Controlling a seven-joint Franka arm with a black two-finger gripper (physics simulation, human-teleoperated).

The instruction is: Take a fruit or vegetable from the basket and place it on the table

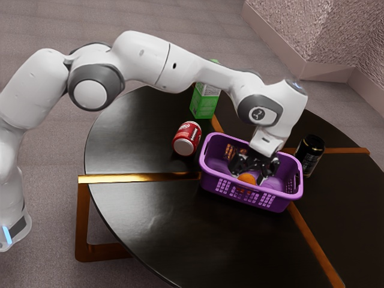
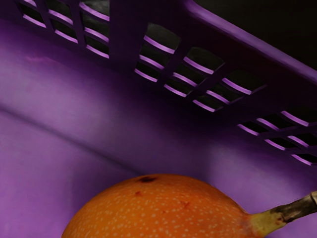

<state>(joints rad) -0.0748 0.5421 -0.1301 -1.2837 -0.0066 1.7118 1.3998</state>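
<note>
Orange fruit point(image 2: 163, 210) lay in purple basket point(image 1: 210, 180), at gripper point(image 1: 254, 170) — couldn't tell whether clamped or apart. Red can point(image 1: 187, 138), black can point(image 1: 311, 155), green carton point(image 1: 204, 103) bore print — too small to read.

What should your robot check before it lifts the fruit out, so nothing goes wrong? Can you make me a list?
1. Orange-skinned fruit inside the purple basket: ok.
2. My gripper lowered into the basket, right by the fruit: ok.
3. Fruit held firmly from two sides: cannot tell; the pictures don't settle it.
4. Basket sitting upright on the table: ok.
5. Red can standing up: not ok, it lies on its side next to the basket, so a bump might roll it.
6. Black can standing up: ok.
</note>
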